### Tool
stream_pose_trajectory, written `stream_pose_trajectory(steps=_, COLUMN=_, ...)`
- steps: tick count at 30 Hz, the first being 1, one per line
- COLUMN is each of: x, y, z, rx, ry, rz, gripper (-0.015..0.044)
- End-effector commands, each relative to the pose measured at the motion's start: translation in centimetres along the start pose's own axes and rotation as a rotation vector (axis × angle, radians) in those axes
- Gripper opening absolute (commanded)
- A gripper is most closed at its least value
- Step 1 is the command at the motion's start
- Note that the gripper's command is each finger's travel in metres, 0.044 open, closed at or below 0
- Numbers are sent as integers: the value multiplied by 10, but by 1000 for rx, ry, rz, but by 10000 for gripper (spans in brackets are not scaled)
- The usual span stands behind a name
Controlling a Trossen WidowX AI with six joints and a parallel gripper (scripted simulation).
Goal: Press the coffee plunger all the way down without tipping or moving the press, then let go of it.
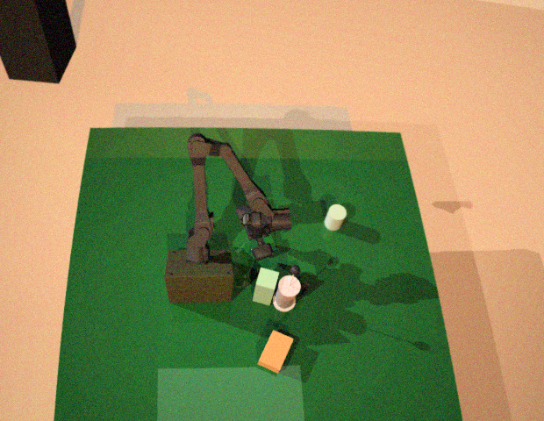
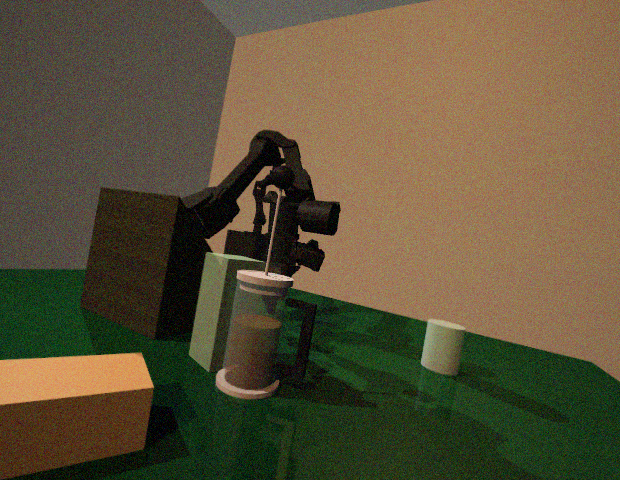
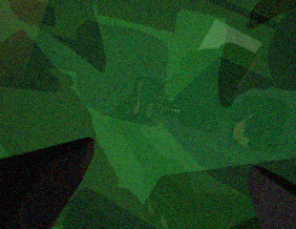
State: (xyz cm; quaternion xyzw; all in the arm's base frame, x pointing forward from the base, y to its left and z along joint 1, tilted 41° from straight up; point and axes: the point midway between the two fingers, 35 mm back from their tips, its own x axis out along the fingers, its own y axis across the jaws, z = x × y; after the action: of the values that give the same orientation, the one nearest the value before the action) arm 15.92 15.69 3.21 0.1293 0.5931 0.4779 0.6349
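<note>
One arm is shown, mounted on one brown base block on the green counter. Its gripper hangs above the counter with the jaws spread wide and nothing held between them; in the wrist view only green counter surface and dark shadow patches are seen. One coffee press is seen standing upright on its round pale base, partly filled with brown liquid, just beside the one pale green box and near the base block. Its single thin plunger rod is raised high above the perforated lid and is topped by one dark knob, which lies apart from the gripper in the top view. One orange box lies in front of the press, and one pale cylinder stands well apart on the far side. One dark block stands off the counter. One lighter green rectangle is marked at the counter's near edge. No legible writing or labels are visible on any item.
</note>
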Motion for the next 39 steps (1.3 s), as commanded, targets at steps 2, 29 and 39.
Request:
stream_pose_trajectory(steps=2, x=-2, y=-2, z=2, rx=5, ry=-12, rz=-5, gripper=440)
stream_pose_trajectory(steps=29, x=-257, y=-127, z=40, rx=315, ry=-837, rz=-478, gripper=440)
stream_pose_trajectory(steps=39, x=-294, y=-147, z=-4, rx=497, ry=-997, rz=-508, gripper=440)
